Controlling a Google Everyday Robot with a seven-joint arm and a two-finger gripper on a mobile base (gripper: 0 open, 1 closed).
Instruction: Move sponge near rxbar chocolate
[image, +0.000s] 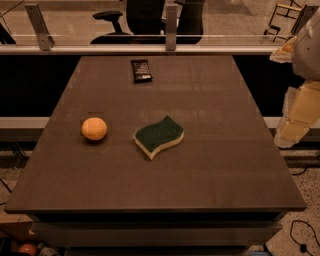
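The sponge, wavy with a dark green top over pale yellow foam, lies flat near the middle of the dark table. The rxbar chocolate, a small dark bar, lies at the table's far edge, left of centre and well beyond the sponge. My gripper hangs at the right edge of the view, off the table's right side, far from the sponge and holding nothing I can see.
A round orange fruit sits on the table left of the sponge. A rail with glass panels runs behind the table's far edge, with an office chair beyond it.
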